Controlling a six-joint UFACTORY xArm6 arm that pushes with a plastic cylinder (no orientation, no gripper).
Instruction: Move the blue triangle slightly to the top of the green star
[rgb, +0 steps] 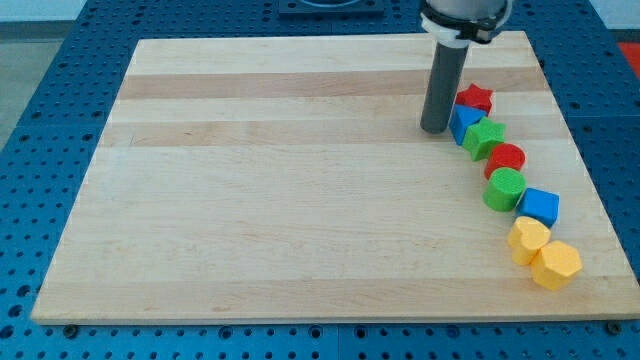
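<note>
The blue triangle (463, 122) lies at the view's right, wedged between the red star (475, 98) above it and the green star (485, 138) just below and to its right; it touches both. My tip (434, 130) rests on the board right beside the blue triangle's left edge, touching or nearly touching it. The rod rises straight up from there and hides part of the triangle's left side.
Below the green star a curved row of blocks runs toward the view's bottom right: a red cylinder (506, 158), a green cylinder (504, 189), a blue cube (540, 207), a yellow heart-like block (528, 240) and a yellow hexagon (556, 264). The wooden board (280, 180) ends close to their right.
</note>
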